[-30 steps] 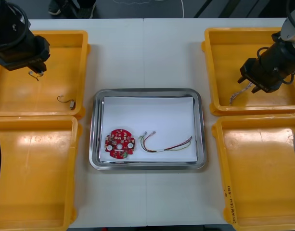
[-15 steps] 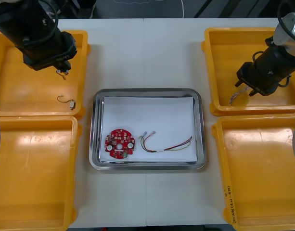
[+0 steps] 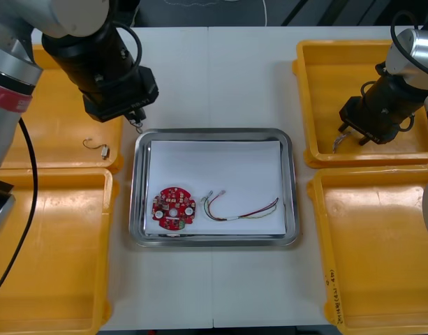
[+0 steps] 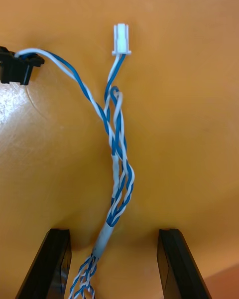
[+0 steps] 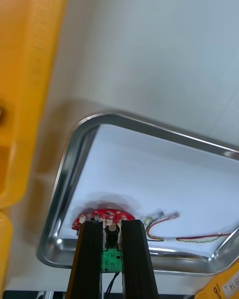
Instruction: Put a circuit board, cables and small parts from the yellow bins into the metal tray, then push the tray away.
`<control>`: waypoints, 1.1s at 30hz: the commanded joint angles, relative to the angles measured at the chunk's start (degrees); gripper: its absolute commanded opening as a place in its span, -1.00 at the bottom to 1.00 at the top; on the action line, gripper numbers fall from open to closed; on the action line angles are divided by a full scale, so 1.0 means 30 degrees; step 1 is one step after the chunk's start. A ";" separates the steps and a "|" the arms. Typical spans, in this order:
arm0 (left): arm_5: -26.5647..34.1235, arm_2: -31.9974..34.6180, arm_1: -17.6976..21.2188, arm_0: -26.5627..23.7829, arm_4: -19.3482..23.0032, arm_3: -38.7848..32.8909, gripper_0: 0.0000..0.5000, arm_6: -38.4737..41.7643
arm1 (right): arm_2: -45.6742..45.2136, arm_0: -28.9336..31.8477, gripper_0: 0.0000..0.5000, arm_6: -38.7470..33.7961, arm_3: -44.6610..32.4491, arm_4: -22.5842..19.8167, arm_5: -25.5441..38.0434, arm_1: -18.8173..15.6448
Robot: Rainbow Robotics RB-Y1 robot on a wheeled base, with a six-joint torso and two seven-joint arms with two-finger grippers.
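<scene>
Tray (image 3: 135, 188) at frame centre, white inside. In its lower left, board (image 3: 174, 207); just right of it, red-yellow cable (image 3: 241, 211). Over tray's upper-left corner, left gripper (image 3: 133, 117), pinched narrow on a small part (image 5: 112, 231). At upper right, in a bin (image 3: 339, 77), right gripper (image 3: 353, 134), spread wide either side of a blue-white cable (image 4: 117, 144) on the bin floor.

The left arm (image 3: 15, 42) is silver with a red band (image 3: 8, 98), a blocky black wrist and a trailing black cable (image 3: 24, 174). The right gripper (image 4: 113, 236) has flat, black, square-edged fingers (image 4: 174, 264).
</scene>
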 commanded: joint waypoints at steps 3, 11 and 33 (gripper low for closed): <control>0.0165 -0.1623 -0.1672 -0.0624 -0.0791 -0.0604 -1.00 -0.0117 | 0.0695 -0.0603 1.00 -0.0724 0.0225 -0.0117 -0.0204 0.0001; -0.1170 -0.2619 -0.2961 0.0841 -0.2783 -0.0634 -1.00 -0.1758 | 0.1076 -0.0603 -0.72 -0.0987 0.0342 -0.0088 -0.0233 0.0089; -0.5184 -0.2648 -0.4045 0.5089 -0.5625 -0.0604 -1.00 -0.7031 | 0.1076 -0.1101 -1.00 -0.0460 -0.0772 -0.0322 0.0997 -0.0467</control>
